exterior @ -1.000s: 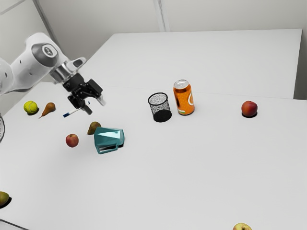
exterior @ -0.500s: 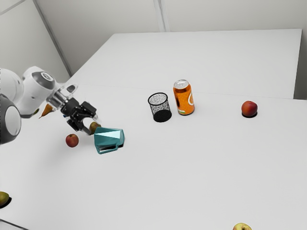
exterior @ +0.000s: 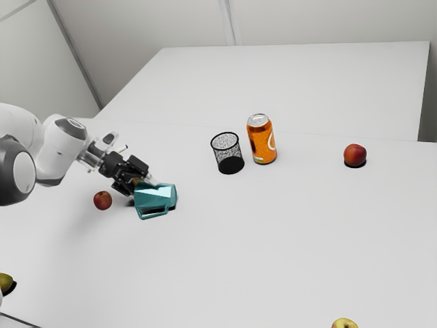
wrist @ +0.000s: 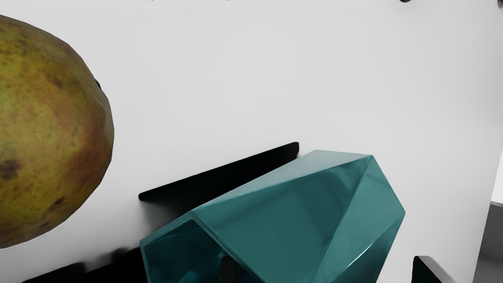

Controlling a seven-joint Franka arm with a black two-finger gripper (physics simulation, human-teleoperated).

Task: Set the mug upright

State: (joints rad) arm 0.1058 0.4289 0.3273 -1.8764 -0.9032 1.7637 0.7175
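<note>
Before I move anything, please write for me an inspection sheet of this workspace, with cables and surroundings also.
Surface: white table, spills nothing seen.
Job's things: teal mug lying on its side, not upright.
Clutter: pear near the mug; red apple; black mesh cup beside orange can, both standing; red fruit; yellow fruit; green fruit.
Tool: gripper open, one fingertip in the mug's mouth, the other outside it.
Cables: none certain; dark line at the exterior view's lower left, nature unclear.
Surroundings: pale plain walls.
</note>
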